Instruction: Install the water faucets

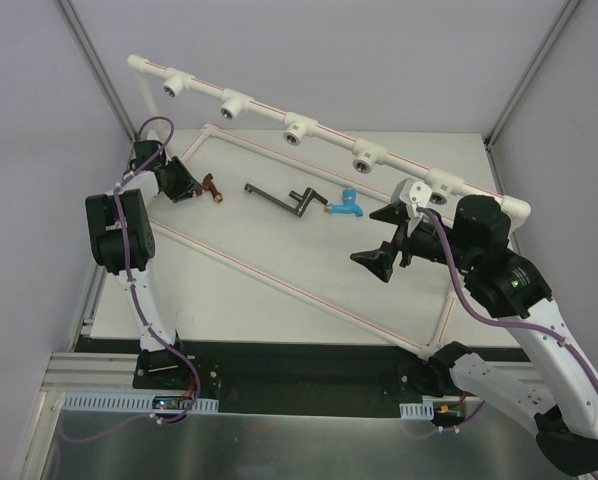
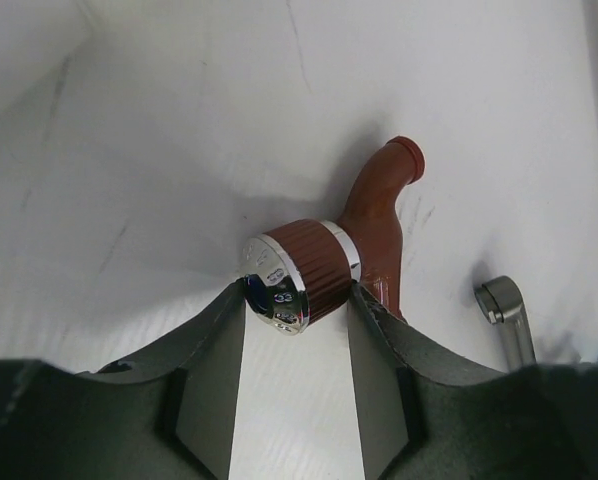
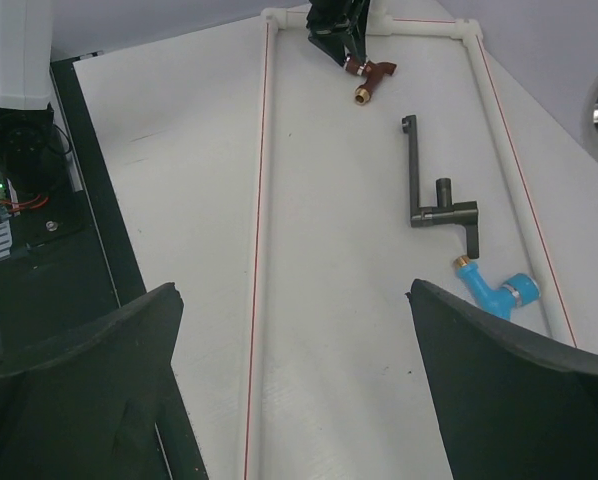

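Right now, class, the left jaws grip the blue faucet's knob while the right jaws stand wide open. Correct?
No: the left wrist view shows the left jaws gripping the red-brown faucet at its knob. The right jaws stand wide open.

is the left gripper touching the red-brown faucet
Touching. Left wrist view: the left gripper has both fingers against the red-brown faucet at its knob, no gap.

**No clear lettering to be read**

The only hint of writing is on the shiny chrome cap (image 2: 274,285) of the red-brown plastic water faucet (image 2: 329,265), right between the dark fingers of the left gripper (image 2: 299,288). The cap carries a few tiny dark marks, perhaps digits, but they are too blurred to read.
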Action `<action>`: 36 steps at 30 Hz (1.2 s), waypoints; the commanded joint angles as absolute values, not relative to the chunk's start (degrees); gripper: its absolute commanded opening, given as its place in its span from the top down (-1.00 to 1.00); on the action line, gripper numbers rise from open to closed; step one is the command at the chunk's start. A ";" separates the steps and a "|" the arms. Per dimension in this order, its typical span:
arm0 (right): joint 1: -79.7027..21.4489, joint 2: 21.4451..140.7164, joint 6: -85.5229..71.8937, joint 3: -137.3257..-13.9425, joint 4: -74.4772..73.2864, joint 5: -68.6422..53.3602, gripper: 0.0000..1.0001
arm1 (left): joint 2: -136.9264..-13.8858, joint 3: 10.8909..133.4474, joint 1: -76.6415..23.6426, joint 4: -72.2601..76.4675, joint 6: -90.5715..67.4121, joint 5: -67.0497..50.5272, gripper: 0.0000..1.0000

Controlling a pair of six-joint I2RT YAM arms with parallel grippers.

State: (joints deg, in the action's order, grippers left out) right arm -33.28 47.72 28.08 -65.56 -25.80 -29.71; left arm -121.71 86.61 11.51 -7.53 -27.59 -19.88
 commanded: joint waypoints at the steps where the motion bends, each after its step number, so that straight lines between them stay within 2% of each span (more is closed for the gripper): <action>1: -34.45 46.85 26.46 -64.78 -23.12 -31.46 -0.99 | -118.57 81.84 8.88 -8.88 -27.51 -21.62 0.39; 6: -35.94 47.98 26.63 -63.99 -22.59 -31.29 -0.99 | -113.75 75.33 2.91 -8.44 -27.42 -20.13 0.48; 10: -37.35 48.87 26.81 -63.55 -22.85 -30.33 -0.99 | -108.20 65.25 -2.71 -4.84 -30.22 -17.93 0.48; 14: -39.02 49.66 27.25 -62.85 -23.03 -28.92 -0.99 | -103.02 59.07 -7.03 -1.41 -29.97 -14.95 0.00; 17: -40.25 50.53 27.51 -62.67 -23.03 -28.30 -0.99 | -97.66 54.15 -7.91 4.55 -27.26 -13.10 -0.26; 18: -40.60 51.32 27.60 -62.67 -23.20 -28.13 -0.99 | -95.30 53.10 -8.08 5.96 -25.85 -12.66 -0.46; 19: -41.04 51.76 27.68 -62.67 -23.29 -28.04 -0.99 | -94.32 51.43 -8.43 8.67 -22.62 -12.57 -0.57; 21: -42.01 53.25 28.04 -62.58 -23.29 -27.86 -0.99 | -93.52 50.37 -8.96 10.98 -18.74 -13.01 -0.70; 26: -44.81 56.60 29.79 -63.46 -24.69 -26.02 -0.99 | -97.90 50.45 -9.84 15.38 -10.03 -24.42 -0.70; 28: -45.61 57.04 30.32 -63.54 -25.22 -24.53 -0.93 | -100.19 51.68 -10.89 14.68 -8.53 -24.70 -0.65; 36: -47.20 60.20 30.15 -63.63 -25.40 -23.38 -0.93 | -103.71 53.00 -13.79 12.57 -7.38 -24.17 -0.45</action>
